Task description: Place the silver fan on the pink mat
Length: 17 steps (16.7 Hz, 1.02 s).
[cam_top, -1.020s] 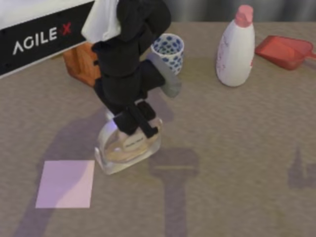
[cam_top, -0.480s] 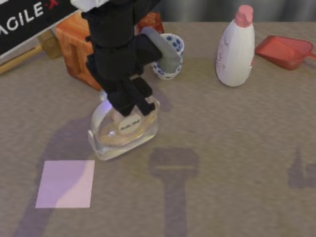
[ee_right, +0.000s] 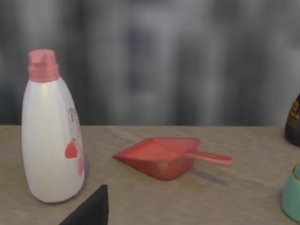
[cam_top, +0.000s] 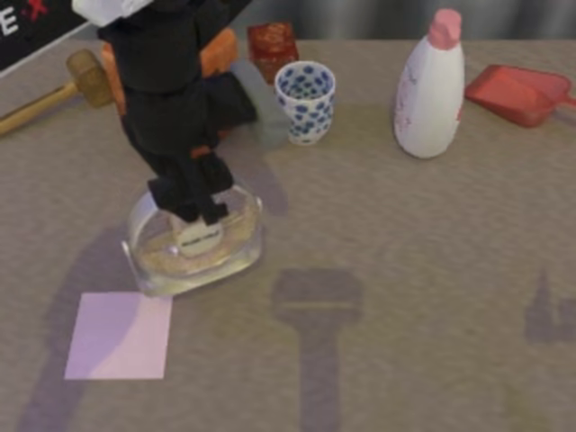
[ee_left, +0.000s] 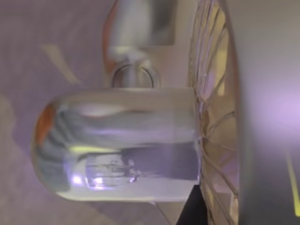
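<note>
mat [cam_top: 119, 335], pink and bare, lies at the near left; fan [cam_top: 193, 245] now hangs just past its far corner, carried left over the last second. left gripper [cam_top: 200, 209] clenches the fan's top. right arm is parked out of sight.

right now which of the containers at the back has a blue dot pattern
The cup, white with blue dots and open-topped, right of the left gripper. The white bottle has a pink cap.
</note>
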Available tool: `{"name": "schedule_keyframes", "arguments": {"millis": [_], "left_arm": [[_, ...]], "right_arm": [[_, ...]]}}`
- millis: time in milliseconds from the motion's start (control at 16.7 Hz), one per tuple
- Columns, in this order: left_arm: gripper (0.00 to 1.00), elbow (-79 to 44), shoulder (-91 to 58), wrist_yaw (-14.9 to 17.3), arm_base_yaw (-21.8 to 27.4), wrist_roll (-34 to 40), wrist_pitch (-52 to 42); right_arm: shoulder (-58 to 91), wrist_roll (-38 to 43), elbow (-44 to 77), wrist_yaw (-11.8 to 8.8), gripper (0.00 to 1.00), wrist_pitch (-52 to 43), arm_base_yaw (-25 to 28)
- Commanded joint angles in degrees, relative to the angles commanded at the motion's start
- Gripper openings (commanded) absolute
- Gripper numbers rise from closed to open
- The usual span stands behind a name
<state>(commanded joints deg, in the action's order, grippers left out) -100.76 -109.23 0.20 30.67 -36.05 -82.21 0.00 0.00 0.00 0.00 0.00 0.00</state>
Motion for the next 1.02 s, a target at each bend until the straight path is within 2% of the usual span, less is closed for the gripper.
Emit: {"name": "schedule_keyframes", "arguments": {"millis": [360,540,660,1020], "left_arm": [[0.00,16.5,14.1,0.4,-7.5,-24.2,2.1],[0.00,23.4,20.1,0.5,-10.6,-32.5,3.2],[0.00,25.9,22.3,0.6,-11.7,-35.0,3.7],[0.00,27.0,22.3,0.5,-11.6,-35.3,4.7]], "right_arm": [[0.0,0.0,0.0,0.0,1.00,0.0,0.0],[0.0,0.0,0.0,0.0,1.00,0.0,0.0],[0.0,0.0,0.0,0.0,1.00,0.0,0.0],[0.0,0.0,0.0,0.0,1.00,0.0,0.0]]}}
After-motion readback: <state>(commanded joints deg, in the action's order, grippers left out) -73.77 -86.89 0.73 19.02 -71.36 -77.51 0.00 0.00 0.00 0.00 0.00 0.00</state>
